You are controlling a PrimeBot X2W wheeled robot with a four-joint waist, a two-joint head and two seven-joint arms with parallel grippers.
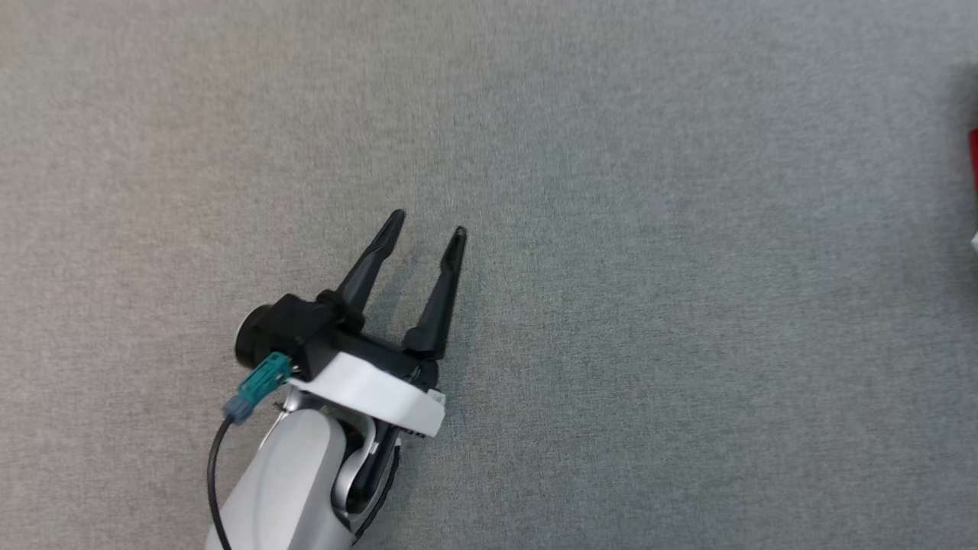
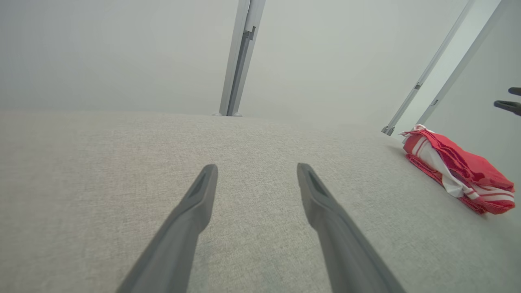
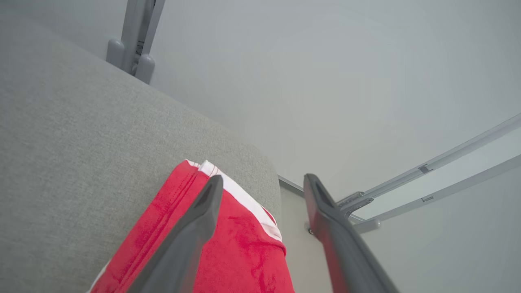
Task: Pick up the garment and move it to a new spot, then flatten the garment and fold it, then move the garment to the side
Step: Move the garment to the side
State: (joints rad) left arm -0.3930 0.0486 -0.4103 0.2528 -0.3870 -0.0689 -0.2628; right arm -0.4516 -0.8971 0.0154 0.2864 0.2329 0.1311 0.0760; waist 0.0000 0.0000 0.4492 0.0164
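Two grippers and one folded garment on a grey, woven-textured tabletop (image 1: 688,321).

Left gripper (image 1: 428,223): seen from the head camera at lower left, its two dark fingers spread apart with nothing between them, hanging over bare grey cloth well apart from the garment. Its own wrist view shows the same wide gap, with only tabletop fabric visible through it.

Garment (image 2: 456,167): bright red cloth with white bands, folded into a compact, slightly uneven bundle of stacked layers. From the left wrist view, the layers show as alternating red and white edges, with thin red-and-white stripes at the nearer end. It lies at the tabletop's right side, close to the edge and beside a rounded corner. In the head view only a red sliver of it appears at the far right border.

Right gripper (image 3: 263,179): positioned directly over the garment, fingers wide apart and gripping nothing. One finger crosses in front of the red cloth; the other stands past the tabletop's edge. Neither finger touches the fabric. This view shows the garment's upper surface as plain red, with a stitched hem along one side and a white band along the end nearest the corner.

Background: pale metal uprights (image 2: 240,57) beyond the tabletop.
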